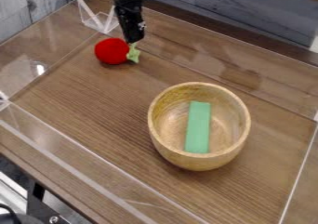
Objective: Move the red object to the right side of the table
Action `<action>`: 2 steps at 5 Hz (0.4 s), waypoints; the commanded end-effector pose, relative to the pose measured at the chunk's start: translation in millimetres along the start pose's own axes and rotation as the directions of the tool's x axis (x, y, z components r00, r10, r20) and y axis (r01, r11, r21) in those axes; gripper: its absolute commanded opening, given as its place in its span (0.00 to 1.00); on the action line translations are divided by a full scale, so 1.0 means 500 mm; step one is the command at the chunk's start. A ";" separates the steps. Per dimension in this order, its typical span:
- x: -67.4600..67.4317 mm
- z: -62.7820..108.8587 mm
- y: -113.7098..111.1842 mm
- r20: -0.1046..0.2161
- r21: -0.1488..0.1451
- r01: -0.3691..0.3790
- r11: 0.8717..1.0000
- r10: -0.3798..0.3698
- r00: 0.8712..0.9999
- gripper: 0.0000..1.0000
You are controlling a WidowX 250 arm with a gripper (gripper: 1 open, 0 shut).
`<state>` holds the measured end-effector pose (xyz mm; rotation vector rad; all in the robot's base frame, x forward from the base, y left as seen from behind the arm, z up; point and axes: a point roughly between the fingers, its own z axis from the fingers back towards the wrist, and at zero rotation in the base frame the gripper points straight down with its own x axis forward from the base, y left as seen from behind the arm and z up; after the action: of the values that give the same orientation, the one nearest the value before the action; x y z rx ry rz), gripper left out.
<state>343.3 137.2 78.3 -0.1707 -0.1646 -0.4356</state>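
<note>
A round red toy strawberry point(112, 50) with a green leafy tip sits on the wood-grain table point(93, 116), in the upper left part of the camera view, its leaves pointing toward the lower right. Just beside it, at the top of the frame, the robot's dark gripper point(134, 36) reaches down, its fingers closed; whether they touch the toy cannot be told. Well apart from the toy, toward the lower right of the view, stands a round wooden bowl point(163, 135) with a flat green block point(198, 127) lying inside. Clear acrylic walls point(25, 23) edge the tabletop.
</note>
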 end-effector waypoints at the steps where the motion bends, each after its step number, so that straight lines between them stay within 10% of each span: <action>1: 0.001 0.069 0.004 0.065 0.064 -0.013 0.998 0.009 0.998 0.00; 2: -0.012 0.054 0.010 0.059 0.055 -0.029 0.998 0.026 0.998 1.00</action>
<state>334.7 143.9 73.9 -0.1849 -0.1652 -0.3983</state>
